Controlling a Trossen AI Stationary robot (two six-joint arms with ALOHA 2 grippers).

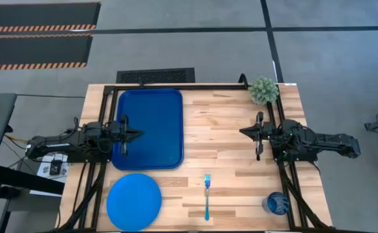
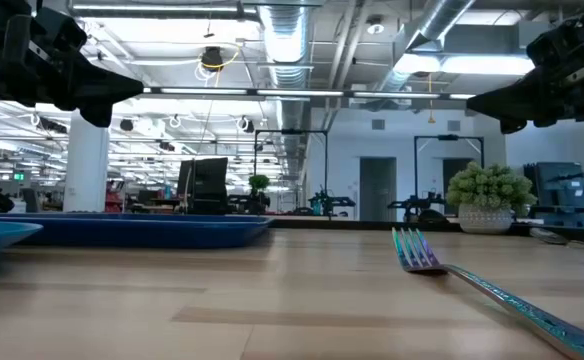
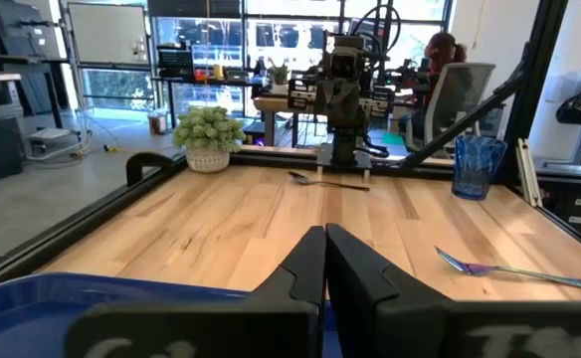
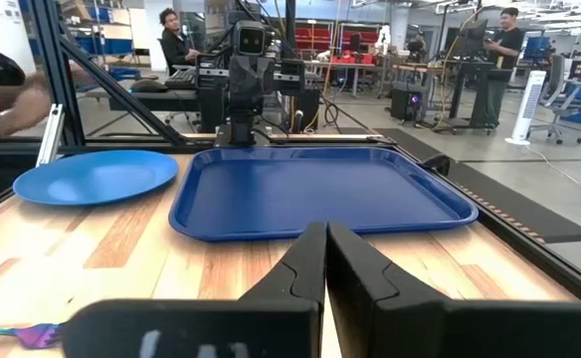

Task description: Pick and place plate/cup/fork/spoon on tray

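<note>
The dark-blue tray lies at the table's far left. The bright blue plate lies flat near the front edge, below the tray. The light-blue fork lies on the wood at front centre, tines toward the far edge. The dark-blue cup stands at the front right. The grey spoon lies on the wood under my right arm. My left gripper is shut and empty, held above the tray's left part. My right gripper is shut and empty, above bare wood right of centre.
A small potted plant stands at the table's far right corner. A black frame runs along the far edge and both sides. Bare wood lies between the tray and my right gripper. People show in the room beyond.
</note>
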